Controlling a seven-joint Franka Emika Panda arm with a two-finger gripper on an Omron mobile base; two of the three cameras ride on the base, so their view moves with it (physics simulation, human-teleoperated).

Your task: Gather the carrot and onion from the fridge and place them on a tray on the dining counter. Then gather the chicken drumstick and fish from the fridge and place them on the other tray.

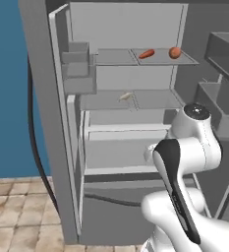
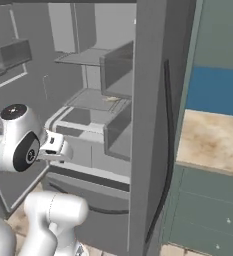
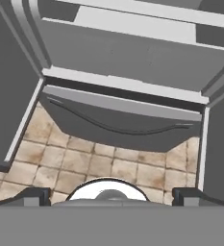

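one tapered orange carrot [image 1: 146,54], round onion [image 1: 174,52]

The carrot [image 1: 146,54] lies on the fridge's [image 1: 42,123] upper shelf [image 1: 116,58], left of the onion [image 1: 174,52]. The fish [image 1: 126,96] lies on the shelf below [image 1: 155,101], left of centre.

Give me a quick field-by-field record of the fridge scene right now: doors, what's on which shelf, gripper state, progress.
fridge: doors open, interior in view
carrot: lying on the top shelf, left of the onion
onion: on the top shelf, right end, apart from the carrot
pale item: on the second shelf, too small to identify
gripper: open, empty, pointing down at the tiled floor before the lower drawer
lower drawer: closed
progress: carrot and onion not yet picked
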